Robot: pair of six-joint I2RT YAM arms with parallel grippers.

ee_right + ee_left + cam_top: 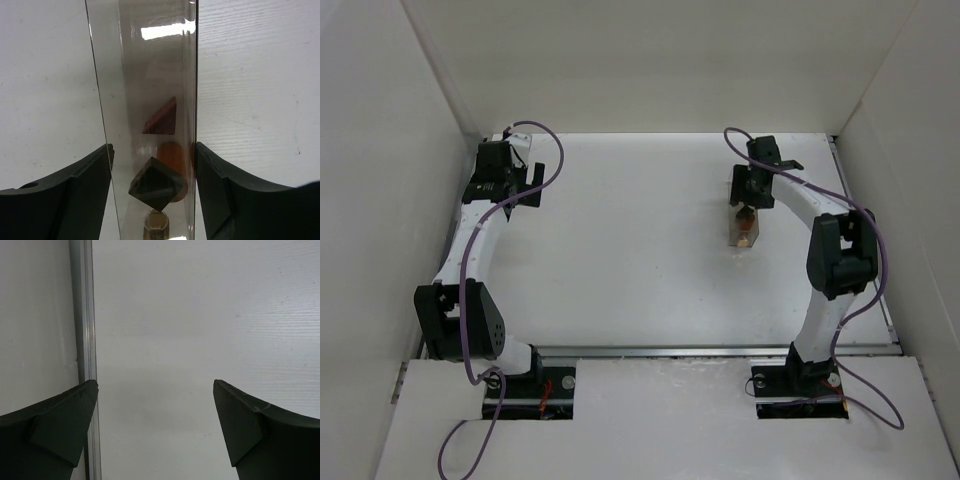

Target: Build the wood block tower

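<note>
A clear plastic container (150, 75) lies on the white table and holds the wood pieces. Inside it I see a dark brown cube-like block (156, 184), behind it an orange-brown short cylinder (172, 155), and farther off a reddish-brown wedge (162, 120). My right gripper (153, 145) straddles the container, with both fingers pressed against its side walls. From above, the container (745, 228) sits at the far right under the right gripper (752, 190). At the far left my left gripper (525, 180) hangs wide open over bare table (200, 315), with nothing between its fingers (70, 410).
An aluminium rail (86, 315) runs along the table's left edge just under the left finger. White walls close off the table at the back and on both sides. A pale wooden piece (156, 222) shows at the container's near end.
</note>
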